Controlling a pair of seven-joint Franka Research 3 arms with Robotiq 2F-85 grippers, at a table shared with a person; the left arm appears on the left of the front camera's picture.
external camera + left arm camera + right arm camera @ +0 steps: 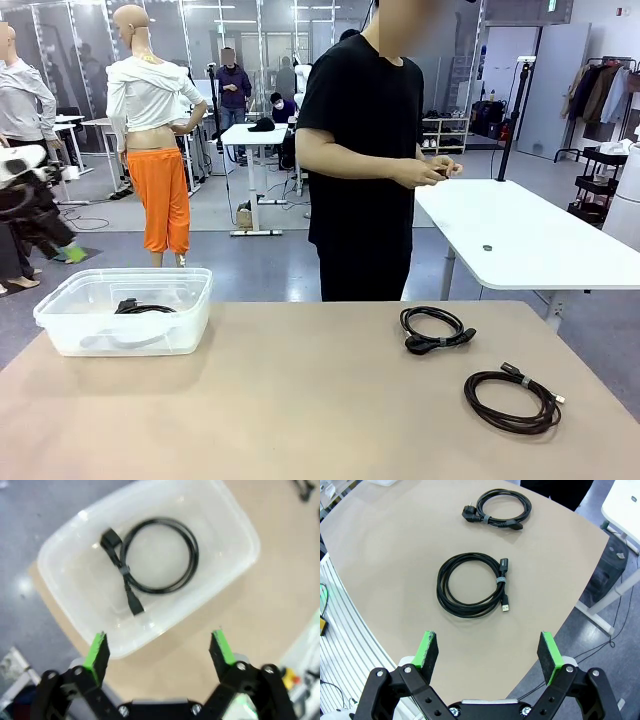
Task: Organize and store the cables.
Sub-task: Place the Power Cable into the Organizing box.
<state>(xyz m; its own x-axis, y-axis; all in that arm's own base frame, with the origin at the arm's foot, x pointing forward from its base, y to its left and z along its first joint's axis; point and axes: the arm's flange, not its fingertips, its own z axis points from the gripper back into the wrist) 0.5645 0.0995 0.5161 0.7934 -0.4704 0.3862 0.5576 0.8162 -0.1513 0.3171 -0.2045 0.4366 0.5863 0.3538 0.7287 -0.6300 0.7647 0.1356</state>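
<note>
A tan table (300, 400) fills the lower half of the front view. At its left side stands a clear plastic bin (60, 320), and inside it, on the bottom, lies one coiled black cable (126, 575) with a strap round the strands and a plug at each end. At the right side of the table two more coils lie apart from each other: a power cable (492, 520) with a round mains plug at the top of the right wrist view, and a USB cable (501, 580) nearer the middle, bound with a grey tie. Nothing lies between the coils and the bin. Across the table a person (365, 150) in black stands with both hands (430, 172) together at waist height, fingering something small. The left gripper (159, 637) hangs above the bin's near rim, jaws spread wide, touching nothing. The right gripper (488, 636) hovers over the table edge below the USB cable, likewise spread and empty.
</note>
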